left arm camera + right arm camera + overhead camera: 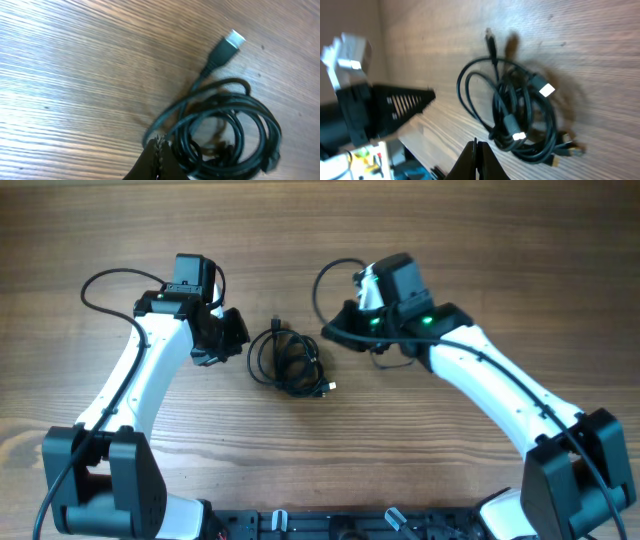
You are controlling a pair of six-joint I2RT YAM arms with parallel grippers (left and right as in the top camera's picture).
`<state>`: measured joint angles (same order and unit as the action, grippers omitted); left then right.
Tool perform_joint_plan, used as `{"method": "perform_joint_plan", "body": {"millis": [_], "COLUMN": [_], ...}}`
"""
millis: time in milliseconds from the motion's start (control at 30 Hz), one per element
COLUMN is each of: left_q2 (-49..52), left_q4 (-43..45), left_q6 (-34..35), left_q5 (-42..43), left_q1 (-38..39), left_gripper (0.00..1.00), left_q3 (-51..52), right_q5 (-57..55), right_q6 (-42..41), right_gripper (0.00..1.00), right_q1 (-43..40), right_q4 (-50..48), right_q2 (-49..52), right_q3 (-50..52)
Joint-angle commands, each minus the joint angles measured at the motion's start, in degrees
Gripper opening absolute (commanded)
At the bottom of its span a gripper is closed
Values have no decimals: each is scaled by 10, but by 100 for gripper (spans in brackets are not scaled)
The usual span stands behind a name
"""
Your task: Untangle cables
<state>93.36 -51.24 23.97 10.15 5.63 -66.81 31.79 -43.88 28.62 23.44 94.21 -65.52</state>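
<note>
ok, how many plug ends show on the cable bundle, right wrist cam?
5. Small plug at the top; silver-tipped plug mid-right; another silver-tipped one lower centre; two plugs at the bottom right. The cables may hide more.

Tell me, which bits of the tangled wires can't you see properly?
- Overhead: the cables are too small and piled up to count.
- Left wrist: their bottom loops are cut off by the lower edge, and the left end effector covers part; whether it pinches a strand is unclear.
- Right wrist: the gold plug at the bundle's lower right is blurred, so its type is unreadable.
</note>
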Motion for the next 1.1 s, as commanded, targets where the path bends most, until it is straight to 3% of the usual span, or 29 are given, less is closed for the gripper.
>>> {"method": "perform_joint_plan", "body": {"millis": [0,333,633,867,1067], "left_q2": [5,5,5,5,5], "left_q4": [12,24,24,24,24], "left_q6": [27,70,65,63,63], "left_q5": [-59,-59,-57,-57,-57], "left_q1": [0,-53,-66,-65,-65], "left_gripper": [5,9,11,11,11], "left_q3": [-9,-9,-9,-9,-9], "right_q5": [-49,-236,-243,-292,-304], "right_q6": [19,15,-30,-28,-26], "right_gripper": [5,5,4,4,4], "right_q1": [47,150,170,133,36], "right_q4": [-6,-24,-47,10,74], "right_q2": [2,7,98,111,111], "right_q3": [-6,-6,-6,-6,-6]}}
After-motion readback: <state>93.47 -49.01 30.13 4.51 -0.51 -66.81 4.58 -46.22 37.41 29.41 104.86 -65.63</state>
